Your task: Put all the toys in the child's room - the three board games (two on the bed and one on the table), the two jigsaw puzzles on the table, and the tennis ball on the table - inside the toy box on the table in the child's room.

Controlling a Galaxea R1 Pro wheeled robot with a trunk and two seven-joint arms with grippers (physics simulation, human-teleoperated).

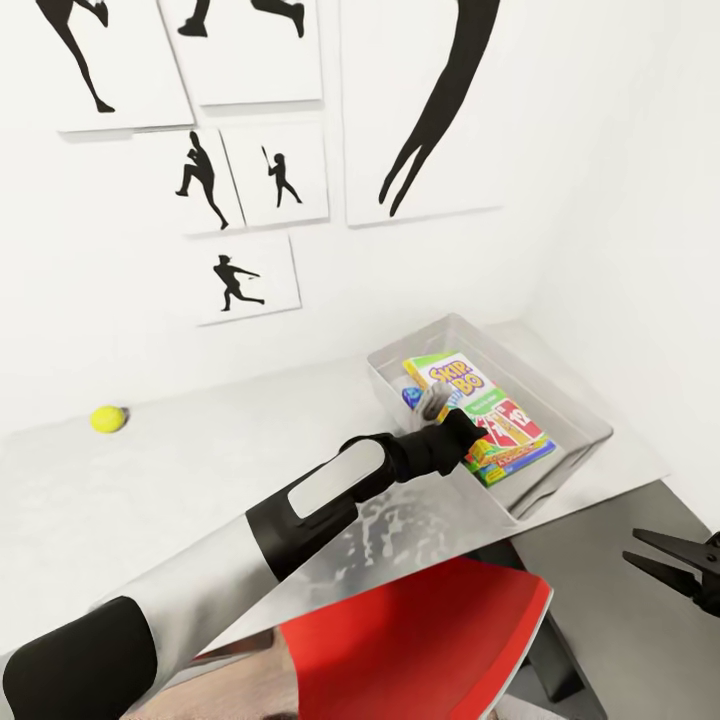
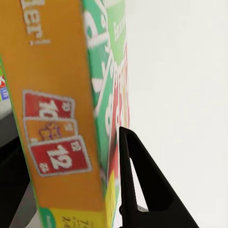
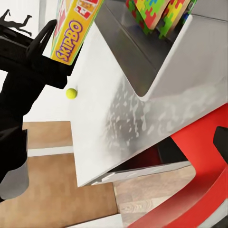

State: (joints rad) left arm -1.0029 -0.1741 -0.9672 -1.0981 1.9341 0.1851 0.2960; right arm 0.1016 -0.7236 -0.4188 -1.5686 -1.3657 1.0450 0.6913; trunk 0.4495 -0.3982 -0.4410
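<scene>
One game box, the Skip-Bo box (image 1: 478,400), sits over the toy box (image 1: 560,395) at the far right end of the table (image 1: 200,470), clamped in the left gripper (image 1: 440,408). Left wrist view: box edge (image 2: 61,118) with red number cards fills the space between the two black fingers (image 2: 142,180), pressed against both. Right wrist view: same box (image 3: 76,28) held in the black gripper (image 3: 45,45) above the tray's grey wall (image 3: 156,61), with the jigsaw puzzles (image 3: 159,14) lying inside the tray. A blue item (image 1: 411,396) lies in the tray beside the Skip-Bo box; too small to identify. Tennis ball (image 1: 108,419) rests on the table near the wall, well apart from the tray. Right gripper (image 1: 675,568) at lower right, fingers spread, holding nothing. Red chair (image 1: 420,640) stands under the table edge.
</scene>
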